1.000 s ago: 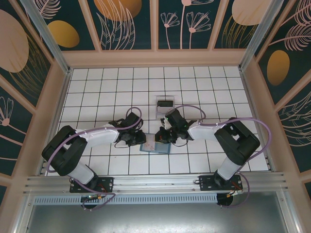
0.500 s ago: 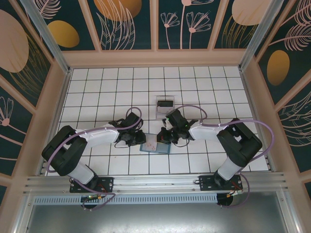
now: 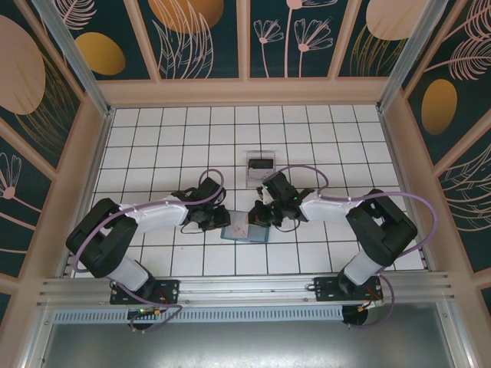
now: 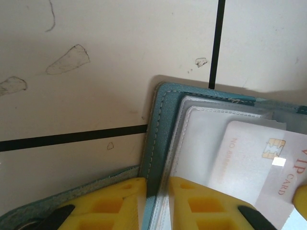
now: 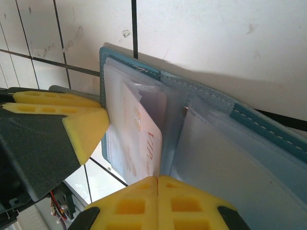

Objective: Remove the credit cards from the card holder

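Note:
The teal card holder (image 3: 247, 233) lies open on the white tiles between both arms. My left gripper (image 3: 221, 220) is shut on its left edge; in the left wrist view the gripper (image 4: 156, 203) pinches the teal cover (image 4: 158, 120) together with a clear sleeve. A pale pinkish card (image 4: 249, 167) printed "VIP CARD" sticks partway out of that sleeve. My right gripper (image 3: 257, 217) is shut (image 5: 157, 191) on the lower corner of this pale card (image 5: 148, 139), over the holder's grey-blue inside (image 5: 268, 158). A dark card (image 3: 261, 163) lies in the tray behind.
A clear plastic tray (image 3: 261, 176) stands one tile behind the grippers. The left arm's yellow finger (image 5: 84, 127) shows in the right wrist view, close to the holder's edge. Walls ring the tiled floor, with free tiles on both sides and at the back.
The right arm's elbow has drifted slightly to the right. Both grippers stay at the card holder, which has not visibly moved.

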Tool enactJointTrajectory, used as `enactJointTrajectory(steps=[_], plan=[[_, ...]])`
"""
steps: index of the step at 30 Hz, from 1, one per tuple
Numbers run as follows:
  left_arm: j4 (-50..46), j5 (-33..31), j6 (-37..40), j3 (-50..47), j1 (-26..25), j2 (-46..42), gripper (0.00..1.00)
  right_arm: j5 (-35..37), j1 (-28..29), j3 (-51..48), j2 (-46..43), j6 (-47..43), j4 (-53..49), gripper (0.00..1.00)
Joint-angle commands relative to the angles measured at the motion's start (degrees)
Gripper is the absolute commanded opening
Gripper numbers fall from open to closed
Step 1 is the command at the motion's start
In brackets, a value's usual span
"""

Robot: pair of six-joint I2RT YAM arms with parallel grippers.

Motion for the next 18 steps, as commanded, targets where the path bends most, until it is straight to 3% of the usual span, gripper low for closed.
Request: enactJointTrajectory(steps=[1,10,18], plan=[[-2.2,-1.4,-0.2,-2.0,-0.2,1.7,0.23,-1.2,-0.2,-0.2,1.5,0.7,1.4,0.08],[-2.2,-1.3,-0.1,-1.9,-0.2,1.8,0.23,-3.3,-0.2,-2.1,4.0,2.1,5.8,0.17],[-2.7,-1.4,0.1,-1.7,-0.3,1.8,0.23,-4.9,-0.2,-2.9,5.2,3.1,8.7,0.19]])
